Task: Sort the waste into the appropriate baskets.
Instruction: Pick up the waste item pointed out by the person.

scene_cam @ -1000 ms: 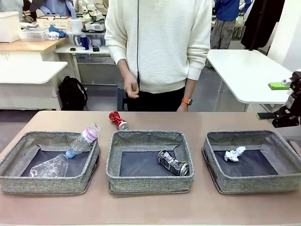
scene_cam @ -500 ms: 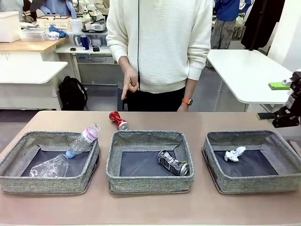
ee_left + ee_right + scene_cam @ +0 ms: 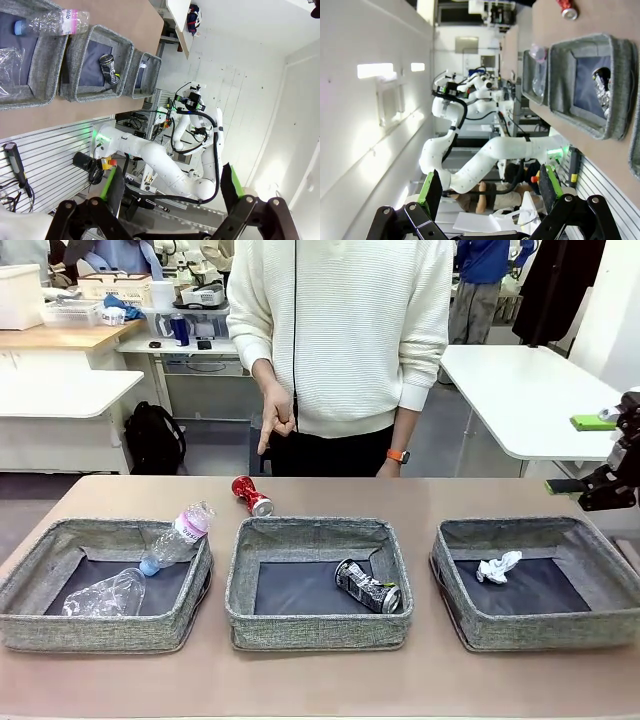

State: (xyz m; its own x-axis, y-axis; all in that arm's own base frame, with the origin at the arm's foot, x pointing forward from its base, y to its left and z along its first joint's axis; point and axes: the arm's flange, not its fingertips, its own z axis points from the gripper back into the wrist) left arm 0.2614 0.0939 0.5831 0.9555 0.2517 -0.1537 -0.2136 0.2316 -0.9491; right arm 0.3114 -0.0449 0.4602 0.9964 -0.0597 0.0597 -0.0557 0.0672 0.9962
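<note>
— While scanning the bench (image 3: 320, 680) leftmost first: what sits in basket 1 (image 3: 40, 620)?
— Crushed clear bottle (image 3: 103, 595) inside, pink-label bottle (image 3: 178, 536) propped over the rim.
— Further right?
— Red can (image 3: 252, 495) behind basket 2 (image 3: 320, 625); black can (image 3: 367, 585) inside. White paper (image 3: 498, 566) in basket 3 (image 3: 540, 625).
— Claws?
— Left claw (image 3: 172, 197) spread wide, right claw (image 3: 487, 192) likewise, pinching nothing.

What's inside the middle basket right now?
The middle basket holds one crushed black can, lying on its side toward the right of the dark floor. The near wall hides the floor strip just behind it.
</note>
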